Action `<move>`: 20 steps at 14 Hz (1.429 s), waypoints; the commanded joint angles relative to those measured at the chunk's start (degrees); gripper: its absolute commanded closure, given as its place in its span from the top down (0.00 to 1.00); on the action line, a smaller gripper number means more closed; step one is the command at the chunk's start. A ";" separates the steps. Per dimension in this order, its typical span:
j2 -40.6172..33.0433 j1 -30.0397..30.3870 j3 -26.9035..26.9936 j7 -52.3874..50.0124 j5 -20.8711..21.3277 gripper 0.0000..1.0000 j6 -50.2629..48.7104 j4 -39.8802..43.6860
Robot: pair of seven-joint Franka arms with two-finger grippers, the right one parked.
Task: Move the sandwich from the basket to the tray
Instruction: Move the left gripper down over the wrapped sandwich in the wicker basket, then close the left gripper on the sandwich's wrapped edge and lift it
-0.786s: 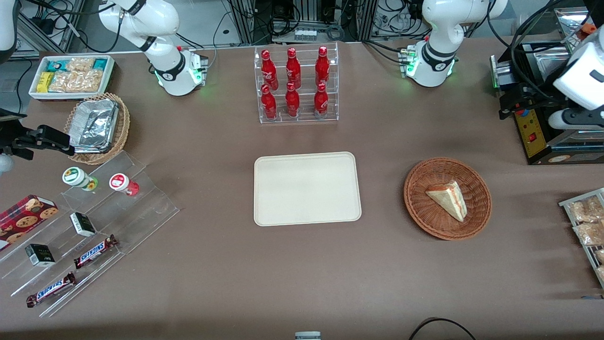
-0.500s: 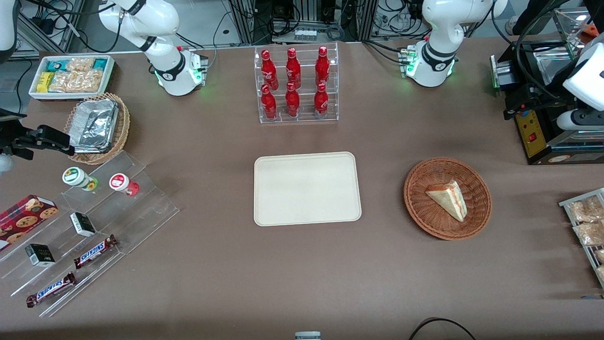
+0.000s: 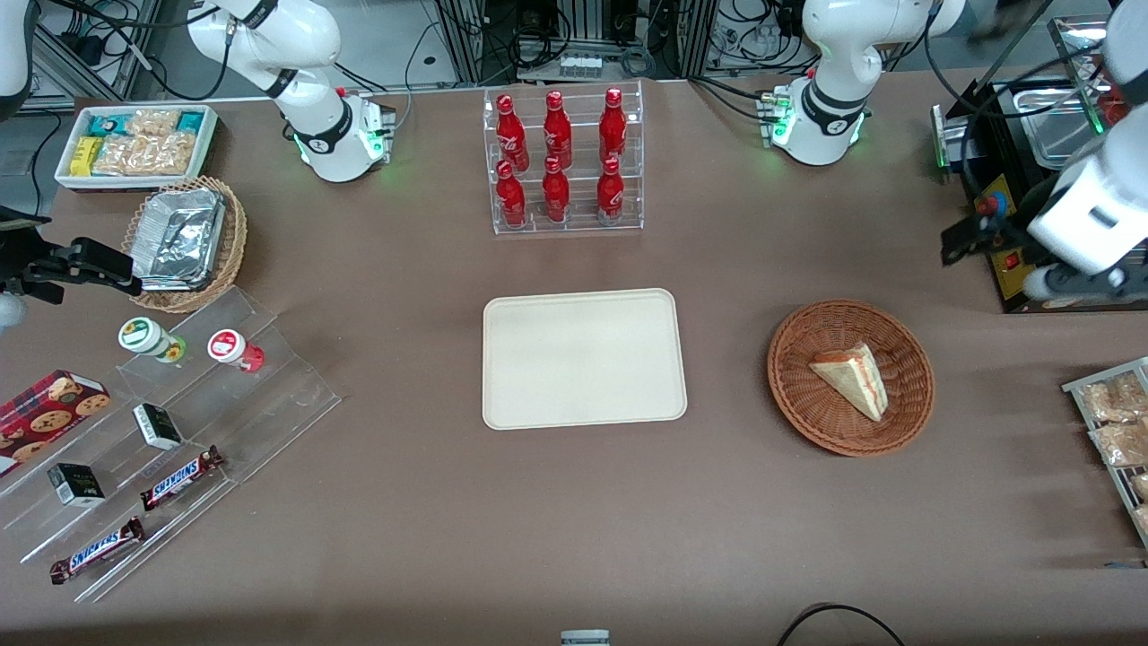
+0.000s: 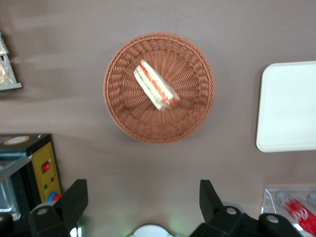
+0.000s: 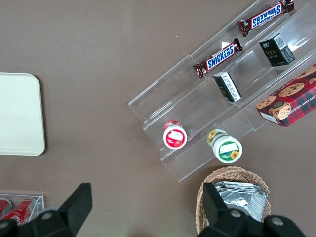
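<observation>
While our left arm hangs high over the desk (image 3: 556, 520) toward its own end, our pincer (image 4: 143, 205) hovers spread wide and grasping nothing, its two dark fingers (image 4: 74, 197) well apart with bare desk showing between them in the left wrist view. In the front view we can make out a dark finger beside the arm's white body, jutting out left of the dark box with the yellow panel (image 3: 1009, 256). We see the sandwich (image 3: 852, 379) lying on its side in the basket (image 3: 807, 422), its red and green filling edge turned toward the working arm's end; in the wrist view the sandwich (image 4: 155, 85) sits near the middle of the basket (image 4: 123, 113), untouched. We find the tray (image 3: 583, 359) bare on the desk, near the basket but apart from it, toward the parked arm's end. Farther from the front camera than the tray stands a clear rack of red bottles (image 3: 558, 161).
</observation>
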 commanded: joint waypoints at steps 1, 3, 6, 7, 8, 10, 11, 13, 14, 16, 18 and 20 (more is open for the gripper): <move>-3.84 0.17 1.46 -3.44 0.70 1.00 8.71 -10.43; -3.49 0.17 1.55 -8.36 0.70 1.00 14.16 -14.82; -2.88 0.17 1.47 -18.02 0.43 1.00 26.27 -22.73; -2.09 0.08 1.46 -22.15 0.43 1.00 29.88 -24.58; -1.39 -0.10 1.38 -25.93 0.52 1.00 33.75 -26.25; 0.46 -0.45 1.29 -30.00 0.52 1.00 39.99 -29.33; 0.99 -0.45 1.29 -30.45 0.52 1.00 42.11 -30.48; 3.70 -0.62 1.20 -31.67 0.52 1.00 44.41 -30.84; 4.94 -0.89 1.03 -32.90 0.52 1.00 45.99 -30.84; 6.96 -1.32 0.33 -34.84 0.69 1.00 47.67 -30.93; 8.28 -1.41 0.23 -35.02 0.70 1.00 48.29 -31.02; 9.60 -1.42 0.24 -34.93 0.70 1.00 48.90 -31.10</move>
